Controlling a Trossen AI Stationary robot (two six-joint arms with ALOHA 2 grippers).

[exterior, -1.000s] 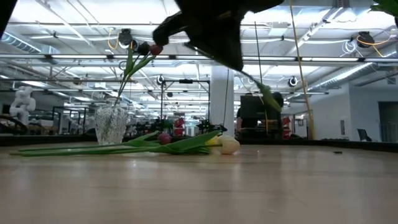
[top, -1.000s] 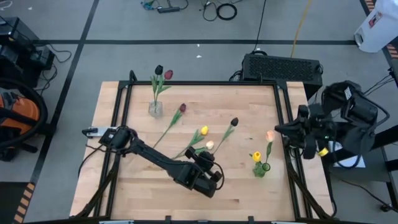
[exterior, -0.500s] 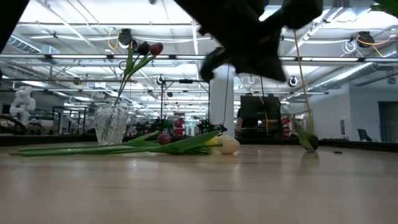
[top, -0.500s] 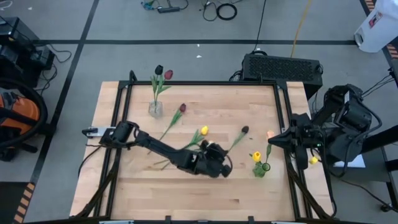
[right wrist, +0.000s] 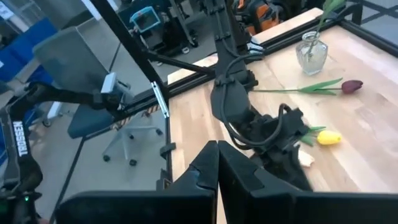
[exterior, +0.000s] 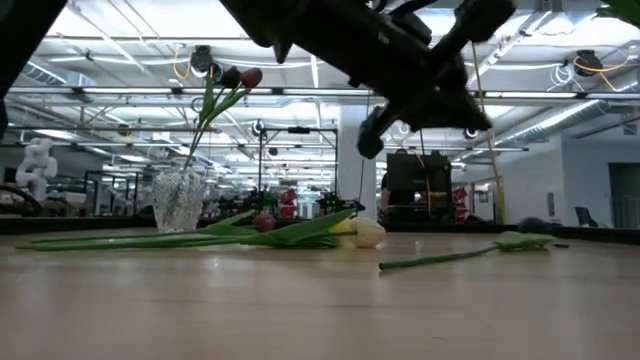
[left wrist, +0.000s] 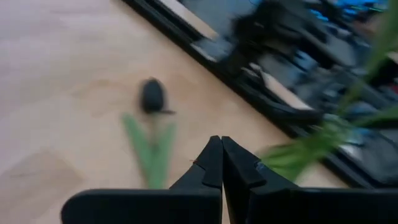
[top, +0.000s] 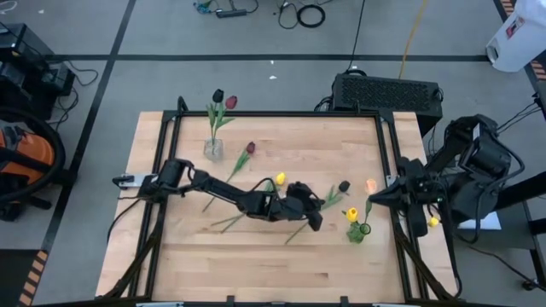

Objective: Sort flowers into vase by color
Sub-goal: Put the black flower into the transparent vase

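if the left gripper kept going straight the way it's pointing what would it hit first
Probably the near-black tulip lying on the table: it lies just ahead of the shut left gripper, slightly to one side, its leaves nearest. Depth is unclear, so it might only brush the leaves.

Dark tulip (top: 344, 185) lies flat on the table near the green vase (top: 362, 228) holding yellow flower (top: 351, 214); red tulip (top: 251, 147) and yellow tulip (top: 280, 179) lie mid-table.

Two matte black, multi-jointed arms of blocky segments, the left arm (top: 223, 197) trailing a looped black cable, the right arm (top: 465, 175) bulkier, each ending in tapered, pointed black fingers (left wrist: 214, 163).
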